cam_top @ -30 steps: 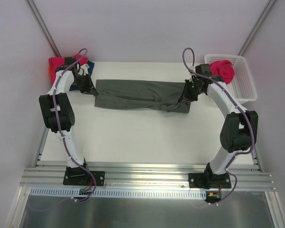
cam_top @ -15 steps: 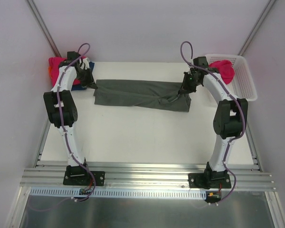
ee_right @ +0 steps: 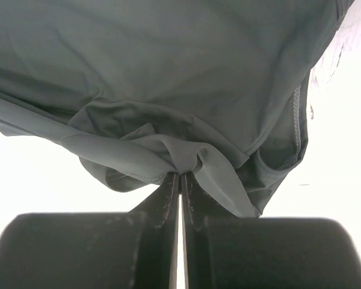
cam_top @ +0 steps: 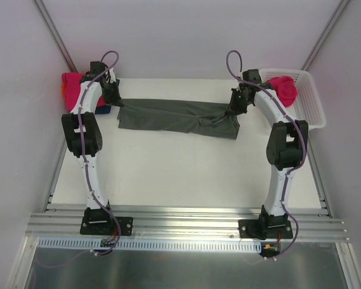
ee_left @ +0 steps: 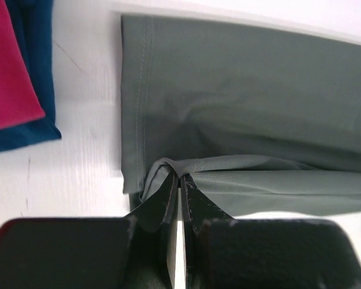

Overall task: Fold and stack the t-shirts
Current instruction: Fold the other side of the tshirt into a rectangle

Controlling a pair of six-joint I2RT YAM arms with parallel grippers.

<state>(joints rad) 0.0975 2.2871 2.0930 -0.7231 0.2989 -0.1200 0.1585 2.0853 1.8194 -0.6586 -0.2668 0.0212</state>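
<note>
Dark grey, the t-shirt [cam_top: 174, 117] has its near edge pinched tight in the left gripper [ee_left: 180, 177] and right gripper [ee_right: 180, 176], both now farther back than a second ago, narrowing the lengthwise fold.

Robotics lab test cell, not a home or shop. Evidence: two arms, left arm [cam_top: 84, 135] and right arm [cam_top: 284, 150], bolted to aluminium extrusion rails [cam_top: 186, 227] at the near edge of a bare white table [cam_top: 180, 174]. Plain pale walls [cam_top: 180, 36] box it in on three sides, with metal struts [cam_top: 53, 33] running up the back corners. Exposed purple cables [cam_top: 231, 63] loop along the arms. White slotted cable duct [cam_top: 168, 245] and sheet-metal panel [cam_top: 186, 271] sit in front of the rails.
</note>
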